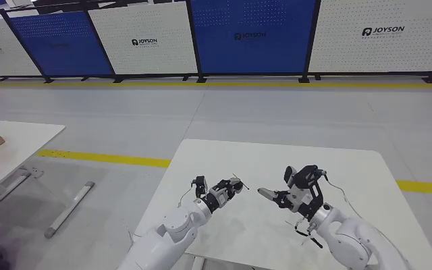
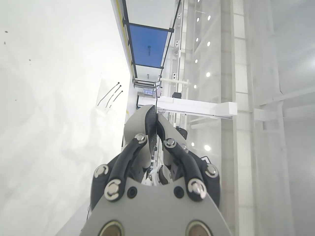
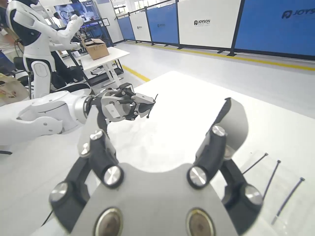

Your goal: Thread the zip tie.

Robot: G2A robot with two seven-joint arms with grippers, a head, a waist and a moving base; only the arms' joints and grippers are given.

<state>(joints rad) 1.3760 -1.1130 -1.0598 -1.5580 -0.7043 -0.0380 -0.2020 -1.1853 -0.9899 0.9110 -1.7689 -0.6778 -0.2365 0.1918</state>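
Observation:
My left gripper [image 2: 155, 111] is shut on a thin black zip tie [image 2: 155, 94] that sticks out past its fingertips. In the top view this left gripper [image 1: 231, 187] hovers over the near middle of the white table [image 1: 337, 165], the zip tie [image 1: 238, 180] crossing its tip. My right gripper [image 1: 266, 194] faces it a short way off. In the right wrist view the right gripper [image 3: 161, 109] stands open with nothing between its fingers, aimed at the left gripper [image 3: 147, 101] and its zip tie [image 3: 152, 106].
Three spare black zip ties [image 3: 273, 178] lie side by side on a clear sheet on the table beside my right gripper, also the spare zip ties [image 2: 110, 95]. Another robot [image 3: 32, 35] and a second table with a cardboard box [image 3: 97, 49] stand beyond the table's edge.

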